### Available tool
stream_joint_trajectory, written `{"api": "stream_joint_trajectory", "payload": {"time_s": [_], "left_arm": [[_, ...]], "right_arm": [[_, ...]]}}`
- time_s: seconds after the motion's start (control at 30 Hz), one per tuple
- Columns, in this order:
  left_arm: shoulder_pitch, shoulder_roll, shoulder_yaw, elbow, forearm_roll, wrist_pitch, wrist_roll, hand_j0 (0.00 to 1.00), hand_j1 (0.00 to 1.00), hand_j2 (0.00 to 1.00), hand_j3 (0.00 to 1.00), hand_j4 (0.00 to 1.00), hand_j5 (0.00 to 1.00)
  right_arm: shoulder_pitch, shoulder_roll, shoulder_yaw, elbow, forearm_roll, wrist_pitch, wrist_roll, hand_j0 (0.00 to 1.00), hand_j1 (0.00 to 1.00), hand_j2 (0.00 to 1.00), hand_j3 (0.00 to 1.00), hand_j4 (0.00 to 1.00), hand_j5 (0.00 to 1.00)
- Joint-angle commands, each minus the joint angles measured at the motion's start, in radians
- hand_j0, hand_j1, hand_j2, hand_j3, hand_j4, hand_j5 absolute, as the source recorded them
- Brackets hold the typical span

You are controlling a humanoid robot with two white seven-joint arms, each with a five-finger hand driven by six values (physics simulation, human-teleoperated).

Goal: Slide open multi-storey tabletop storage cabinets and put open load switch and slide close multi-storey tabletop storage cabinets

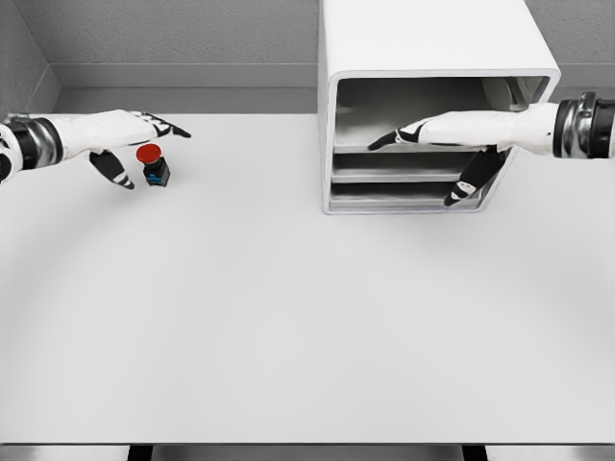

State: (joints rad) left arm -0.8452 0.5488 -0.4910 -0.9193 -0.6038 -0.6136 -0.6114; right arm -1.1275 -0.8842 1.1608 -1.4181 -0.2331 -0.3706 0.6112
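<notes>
Left hand (125, 144) open at switch (153, 166), not hiding it | right hand (452, 144) open, fingers inside cabinet (432, 106)

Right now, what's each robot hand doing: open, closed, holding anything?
Left robot hand: open, holding nothing, fingers around the red-topped switch.
Right robot hand: open, holding nothing, at the cabinet front.

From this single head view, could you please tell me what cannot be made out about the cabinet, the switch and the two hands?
- Cabinet: its top is cut off by the picture's upper edge, and the right hand covers part of its shelves.
- Switch: too small to read any marking; whether the left hand touches it is unclear.
- Both arms: cut off at the side edges.
</notes>
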Motion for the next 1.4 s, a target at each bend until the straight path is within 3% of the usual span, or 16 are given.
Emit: {"api": "stream_joint_trajectory", "payload": {"time_s": [0.0, 0.4, 0.53, 0.77, 0.87, 1.1, 1.37], "left_arm": [[0.000, -0.009, 0.002, 0.005, -0.005, 0.003, 0.000, 1.00, 1.00, 1.00, 1.00, 1.00, 1.00], [-0.009, -0.024, 0.002, 0.051, -0.008, 0.003, 0.000, 1.00, 1.00, 1.00, 1.00, 1.00, 1.00], [-0.015, -0.033, 0.002, 0.083, -0.004, 0.003, 0.000, 0.84, 0.84, 0.84, 0.84, 0.84, 0.84], [-0.015, -0.026, 0.002, 0.097, -0.007, 0.003, 0.000, 0.82, 0.82, 0.82, 0.82, 0.82, 0.82], [-0.015, -0.029, 0.002, 0.112, -0.001, 0.003, 0.000, 0.64, 0.64, 0.64, 0.64, 0.64, 0.64], [-0.015, -0.026, 0.002, 0.112, 0.001, 0.003, 0.000, 0.45, 0.45, 0.45, 0.45, 0.45, 0.45], [-0.021, -0.020, 0.005, 0.051, 0.018, 0.003, 0.000, 0.45, 0.45, 0.45, 0.45, 0.45, 0.45]], "right_arm": [[0.000, 0.004, 0.003, 0.016, -0.006, 0.010, 0.000, 1.00, 1.00, 1.00, 1.00, 1.00, 1.00], [-0.018, 0.042, 0.031, 0.087, -0.005, 0.010, 0.000, 1.00, 1.00, 1.00, 1.00, 1.00, 1.00], [-0.021, 0.044, 0.049, 0.085, 0.001, 0.009, 0.000, 1.00, 1.00, 1.00, 1.00, 1.00, 1.00], [-0.035, 0.040, 0.082, 0.070, 0.011, -0.004, 0.000, 1.00, 1.00, 1.00, 1.00, 1.00, 1.00], [-0.037, 0.037, 0.082, 0.031, 0.011, -0.004, 0.000, 1.00, 1.00, 1.00, 1.00, 1.00, 1.00], [-0.037, 0.019, 0.082, -0.022, 0.011, -0.033, 0.000, 1.00, 1.00, 1.00, 1.00, 1.00, 1.00], [-0.041, -0.007, 0.079, -0.082, 0.009, -0.042, 0.000, 1.00, 1.00, 1.00, 1.00, 1.00, 1.00]]}}
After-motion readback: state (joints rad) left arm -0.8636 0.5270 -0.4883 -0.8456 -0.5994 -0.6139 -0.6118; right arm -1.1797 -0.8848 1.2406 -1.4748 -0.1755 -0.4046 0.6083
